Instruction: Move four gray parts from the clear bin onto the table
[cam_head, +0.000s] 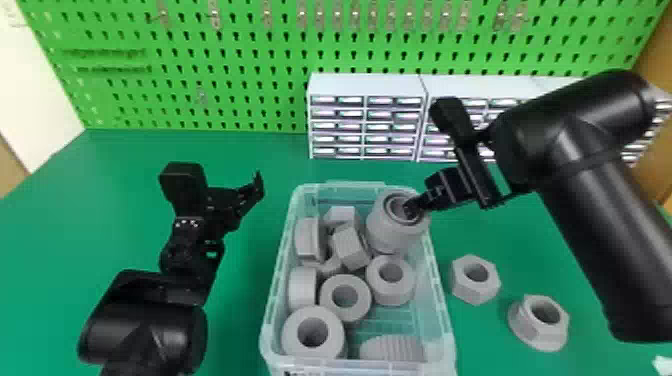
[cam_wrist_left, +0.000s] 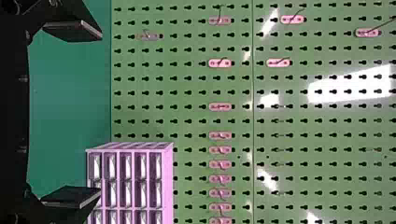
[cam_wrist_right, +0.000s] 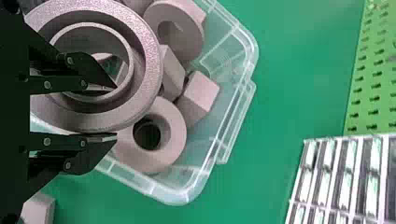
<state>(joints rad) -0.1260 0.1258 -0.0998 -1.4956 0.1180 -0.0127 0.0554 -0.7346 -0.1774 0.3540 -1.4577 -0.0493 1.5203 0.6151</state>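
Right arm (cam_head: 590, 170), bulky and black, is leaning over the clear bin (cam_head: 446, 325), and its claw (cam_wrist_right: 116, 111) is gripping the large gray ring (cam_head: 395, 237): one finger is sitting inside the bore, the other is lying along the outside, and the wall is filling the gap between them. The ring is tilting above the bin's far right corner, overlapping the rim, so it seems to be hanging free of the smaller parts below. Left claw (cam_wrist_left: 99, 114) is hanging over the table (cam_head: 240, 310) with its fingers wide apart, holding nothing

Hex nut (cam_head: 466, 290) and flanged nut (cam_head: 532, 330) are lying on the table to the right of the bin, so the third transfer is probably under way. Next move is calling for clearing the rim fully, swinging right, lowering the ring beside the nuts, then letting go
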